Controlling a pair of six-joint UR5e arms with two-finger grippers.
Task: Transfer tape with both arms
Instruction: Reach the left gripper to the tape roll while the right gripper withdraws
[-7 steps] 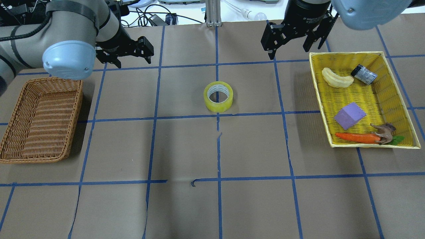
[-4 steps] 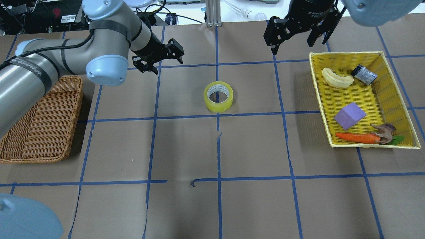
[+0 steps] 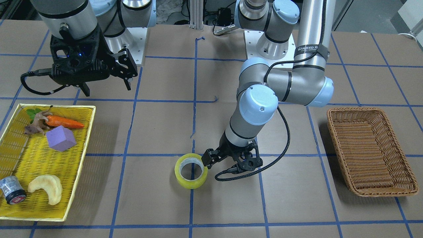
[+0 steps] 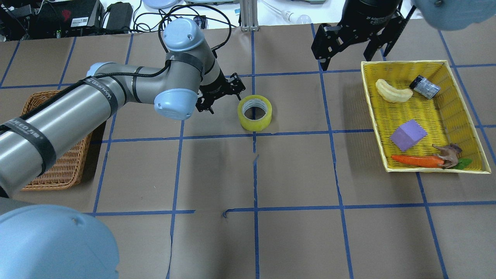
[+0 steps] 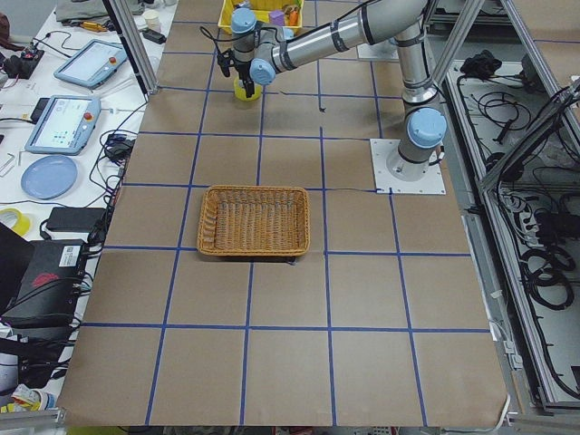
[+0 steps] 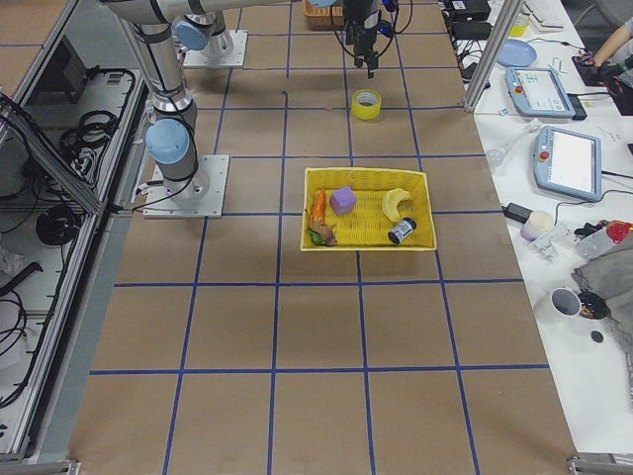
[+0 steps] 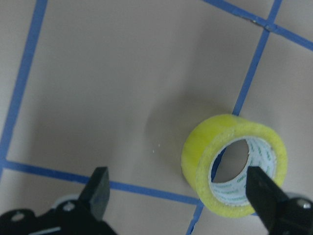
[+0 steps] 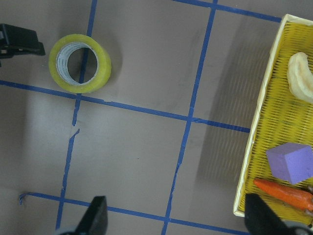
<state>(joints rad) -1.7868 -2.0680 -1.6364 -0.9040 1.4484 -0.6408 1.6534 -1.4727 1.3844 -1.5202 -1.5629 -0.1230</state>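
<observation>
The tape [image 4: 254, 112] lies flat on the brown table near its middle, a yellow ring with a pale core. It also shows in the front view [image 3: 191, 171] and both wrist views [image 7: 234, 164] [image 8: 79, 63]. My left gripper [image 4: 224, 99] is open and empty, low over the table, right beside the tape on the basket side [image 3: 229, 162]. In the left wrist view the tape lies off to the right, at the right fingertip [image 7: 261, 188]. My right gripper [image 4: 348, 58] is open and empty, held high at the back near the yellow tray [image 3: 107, 87].
A yellow mesh tray [image 4: 403, 62] on the right holds a banana [image 4: 393, 92], a dark cylinder [image 4: 424, 86], a purple block [image 4: 408, 134], a carrot [image 4: 416, 160] and a toy animal. A brown wicker basket [image 4: 66, 170] stands at the left, partly under my left arm.
My left arm has swung from the back left towards the centre, and its gripper has come down beside the tape. The right gripper has barely moved. The tape has not moved.
</observation>
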